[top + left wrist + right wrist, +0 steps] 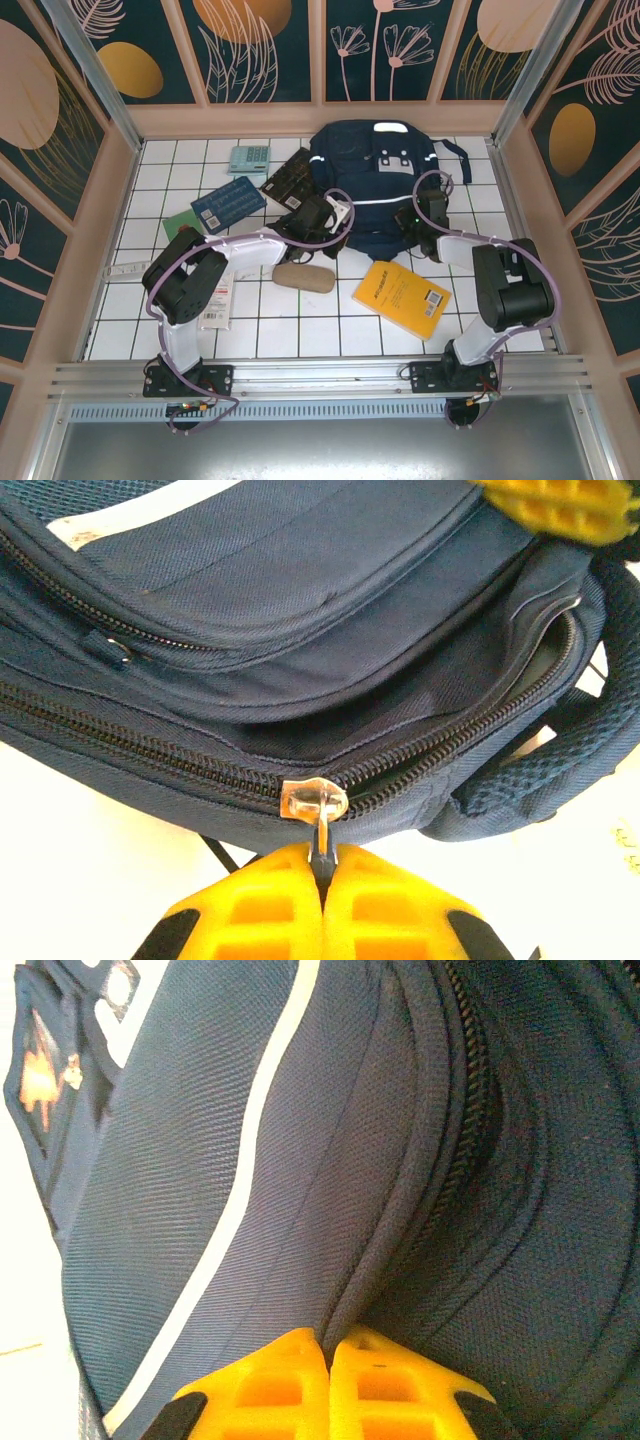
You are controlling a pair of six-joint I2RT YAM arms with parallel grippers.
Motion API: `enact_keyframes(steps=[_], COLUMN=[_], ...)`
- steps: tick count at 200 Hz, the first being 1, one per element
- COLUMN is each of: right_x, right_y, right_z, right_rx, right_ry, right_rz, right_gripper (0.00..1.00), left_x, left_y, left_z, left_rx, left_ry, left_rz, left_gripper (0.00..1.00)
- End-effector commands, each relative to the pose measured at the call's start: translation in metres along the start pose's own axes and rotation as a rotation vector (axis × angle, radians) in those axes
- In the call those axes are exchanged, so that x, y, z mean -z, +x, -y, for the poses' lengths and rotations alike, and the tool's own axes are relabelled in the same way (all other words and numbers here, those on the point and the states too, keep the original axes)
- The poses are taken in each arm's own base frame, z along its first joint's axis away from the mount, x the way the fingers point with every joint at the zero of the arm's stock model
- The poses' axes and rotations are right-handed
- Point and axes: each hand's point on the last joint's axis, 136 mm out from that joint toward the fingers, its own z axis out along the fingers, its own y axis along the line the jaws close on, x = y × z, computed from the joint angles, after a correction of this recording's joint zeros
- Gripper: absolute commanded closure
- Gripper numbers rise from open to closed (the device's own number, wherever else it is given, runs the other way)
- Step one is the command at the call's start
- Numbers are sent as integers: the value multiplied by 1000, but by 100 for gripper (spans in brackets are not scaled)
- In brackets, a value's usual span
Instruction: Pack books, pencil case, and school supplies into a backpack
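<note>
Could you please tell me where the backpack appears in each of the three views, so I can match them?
Top external: the backpack lies at the far centre of the table.
Left wrist: it spans the upper frame, with the left tool shut on its metal zipper pull.
Right wrist: it is seen close up, with the right tool shut on a fold of its fabric.
Shared landmark: the white reflective stripe.
</note>
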Motion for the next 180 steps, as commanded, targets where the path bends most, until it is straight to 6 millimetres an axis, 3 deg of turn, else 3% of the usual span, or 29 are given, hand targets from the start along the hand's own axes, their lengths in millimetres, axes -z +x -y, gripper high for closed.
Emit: enact_keyframes(steps=[1,49,103,137,163,180], right_x=[23,47,67,73,77,82], right_y=[-35,-65,-87,-89,-93,-96], right_z=[-4,3,-2,-6,-8,-9], right_rx=[59,89,143,165,170,171], right_ry=[-2,-1,-9,-18,-21,-29], right_rz=[120,170,210,216,225,233], right_gripper=[100,100,100,100,100,100], left_x=[9,9,5,-3,-3,3], left_y=[-2,-3,-2,-12,-30,-37], left_z=[-10,-76,-142,-174,-181,-202], left_rx=[-46,5,158,218,250,281], left_ry=[-86,-356,-510,-647,-662,-753], left_rz=[5,-25,-54,-57,-8,17], left_gripper=[100,100,100,100,100,100])
